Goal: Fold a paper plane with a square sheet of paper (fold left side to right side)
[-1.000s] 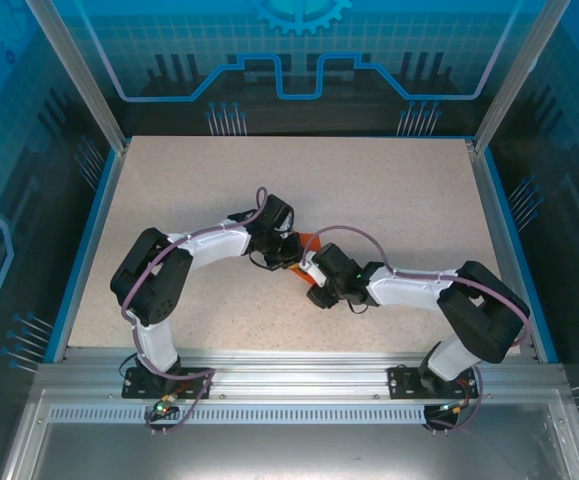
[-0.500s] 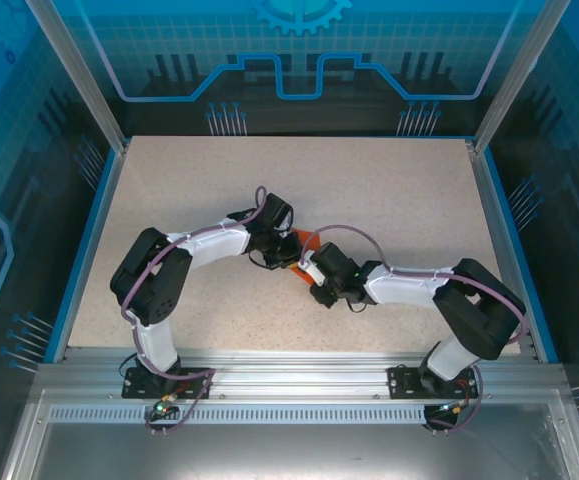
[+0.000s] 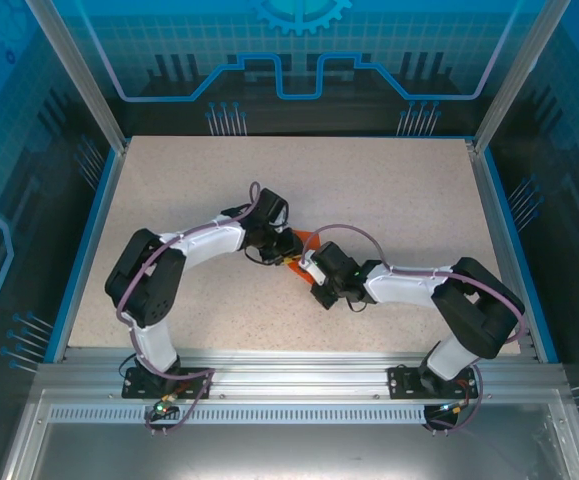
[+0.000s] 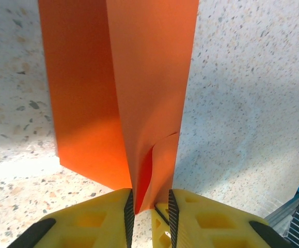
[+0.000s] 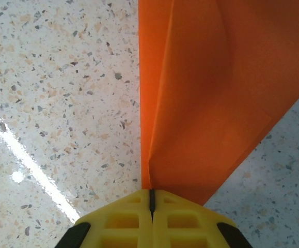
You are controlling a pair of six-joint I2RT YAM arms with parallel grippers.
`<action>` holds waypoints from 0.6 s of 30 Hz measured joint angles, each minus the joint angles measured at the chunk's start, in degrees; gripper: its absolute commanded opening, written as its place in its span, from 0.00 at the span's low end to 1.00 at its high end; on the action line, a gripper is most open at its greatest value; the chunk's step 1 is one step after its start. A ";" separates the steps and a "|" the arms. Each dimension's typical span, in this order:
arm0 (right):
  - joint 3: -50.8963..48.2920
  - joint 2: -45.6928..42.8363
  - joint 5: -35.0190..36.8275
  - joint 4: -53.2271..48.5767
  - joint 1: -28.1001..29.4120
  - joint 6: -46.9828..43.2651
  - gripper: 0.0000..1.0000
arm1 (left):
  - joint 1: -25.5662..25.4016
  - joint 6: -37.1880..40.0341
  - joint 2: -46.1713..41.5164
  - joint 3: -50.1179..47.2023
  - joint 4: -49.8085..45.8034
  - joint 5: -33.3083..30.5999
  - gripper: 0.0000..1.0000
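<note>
Since a second ago: left arm has drawn slightly back, right wrist has nudged in. Reads as a hand-over of the fold.

Left fingers [image 4: 117, 202] parted a crack, easing off; doubled edge of sheet of paper [image 4: 139, 77] loose between pads.

Sheet mid-bench [image 4: 242, 103], between the wrists.

Right fingers [image 5: 144, 202] closed tight, pinching sheet's corner.

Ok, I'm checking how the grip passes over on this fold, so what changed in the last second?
The right tool edged left toward the left tool and is now shut on the paper. The left arm swung its elbow left, and its jaws stand apart around the fold. The paper stayed between the two tools, mid-table.
</note>
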 measured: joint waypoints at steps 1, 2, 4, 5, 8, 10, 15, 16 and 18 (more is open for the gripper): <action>0.00 0.00 -0.11 -0.02 -0.17 0.02 0.02 | 0.37 0.02 -0.68 0.00 -0.11 0.00 0.28; 0.00 -0.02 -0.28 0.00 -0.33 0.04 0.02 | 0.63 0.02 -1.20 0.00 -0.11 0.00 0.29; 0.00 -0.02 -0.55 0.00 -0.63 0.09 0.02 | 1.11 0.11 -2.12 0.00 -0.09 0.00 0.32; -0.02 -0.02 -0.57 0.00 -0.72 0.09 0.02 | 1.25 0.22 -2.23 0.00 -0.09 0.00 0.34; -0.04 -0.24 -0.57 0.02 -0.85 0.24 0.02 | 1.29 0.42 -2.21 0.00 -0.13 0.20 0.37; -0.04 -0.35 -0.90 0.02 -1.01 0.24 0.02 | 1.29 0.44 -2.21 0.00 -0.13 0.26 0.43; -0.07 -0.46 -1.38 0.04 -1.27 0.26 0.02 | 1.29 1.44 -2.08 0.00 -0.28 0.28 0.47; -0.07 -0.48 -1.44 0.04 -1.38 0.26 0.02 | 1.29 1.49 -1.84 0.00 -0.24 0.44 0.47; -0.07 -0.52 -1.44 0.04 -1.49 0.26 0.03 | 1.29 1.51 -0.70 0.07 -0.07 0.66 0.47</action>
